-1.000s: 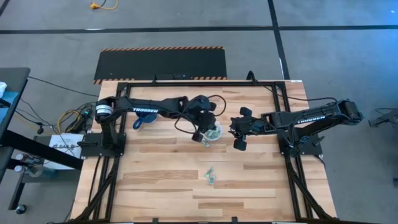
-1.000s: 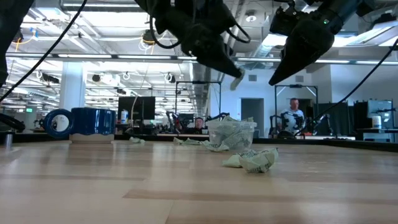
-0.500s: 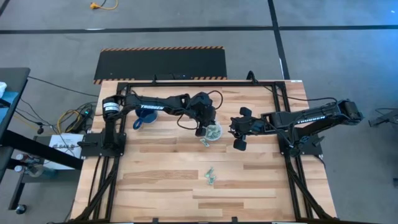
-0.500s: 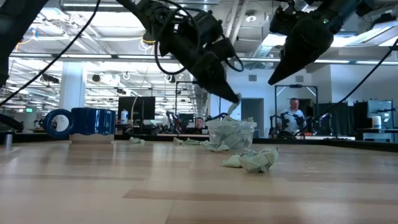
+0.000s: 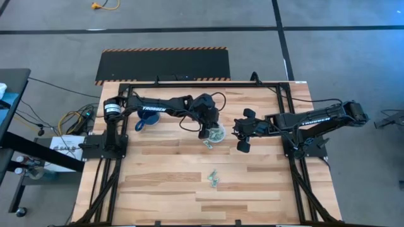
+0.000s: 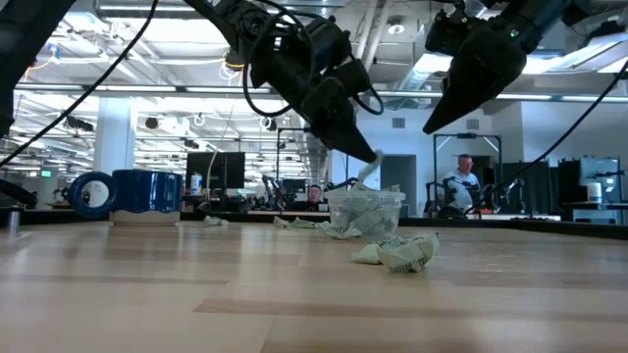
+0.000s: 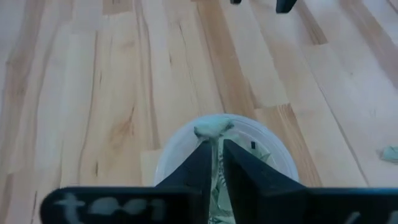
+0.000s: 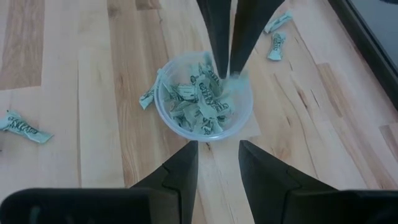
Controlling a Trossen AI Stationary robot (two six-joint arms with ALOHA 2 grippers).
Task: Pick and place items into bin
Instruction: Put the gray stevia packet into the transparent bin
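right over the bin (image 8: 204,97), already well filled, the left claw (image 6: 368,162) pinches one item (image 7: 212,129) above its rim; right claw (image 5: 242,132) waits open just beside, loose items (image 6: 397,252) remain on the counter (image 5: 164,183).

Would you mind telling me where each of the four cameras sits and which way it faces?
High: overhead, straight down on the wooden table; both arms show.
Low: table height, level towards the room; both arms enter from above.
Left wrist: down past the left gripper, which pinches a pale green-and-white wrapped piece over the small clear plastic cup.
Right wrist: the open right gripper frames the cup.
All four share the cup.
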